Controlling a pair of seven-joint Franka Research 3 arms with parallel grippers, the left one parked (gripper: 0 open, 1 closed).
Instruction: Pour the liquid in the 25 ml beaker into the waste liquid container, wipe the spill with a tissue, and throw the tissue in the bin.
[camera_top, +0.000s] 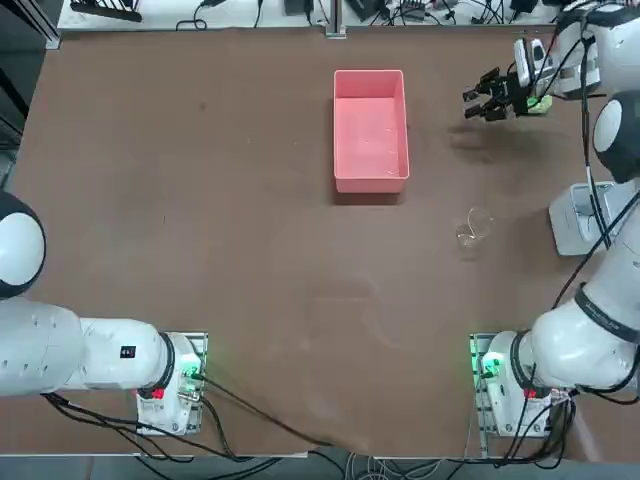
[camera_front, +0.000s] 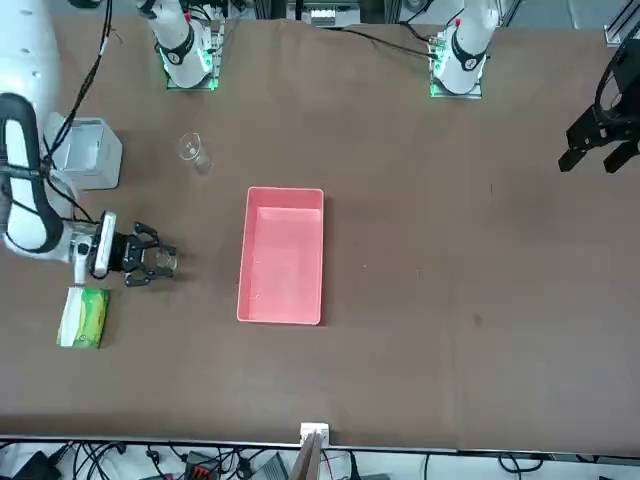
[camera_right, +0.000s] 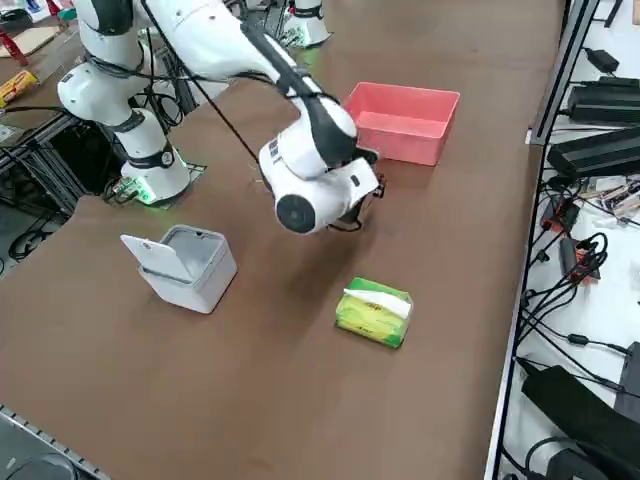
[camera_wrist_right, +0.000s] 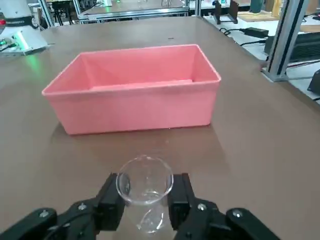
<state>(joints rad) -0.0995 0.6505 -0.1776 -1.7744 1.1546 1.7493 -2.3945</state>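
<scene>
beaker: 25 ml beaker (camera_wrist_right: 145, 189) upright, clamped between the right gripper's (camera_wrist_right: 145, 197) fingers (camera_wrist_right: 111, 202), clear of the table; contents hard to judge, probably little liquid.
gripper: right gripper level, jaws closed on the beaker's sides, pointing at the tray's long wall, near it but apart.
tray: waste liquid container (camera_top: 371, 130) mid-table, open top; bare table on all four sides.
second beaker: larger beaker (camera_top: 474, 227) stands alone nearer the right base, well apart from tray.
tissue pack: green pack (camera_front: 82, 316) just beside the wrist, near the table's edge.
bin: bin (camera_right: 190, 266) lid up, on the table at the robot's right.
</scene>
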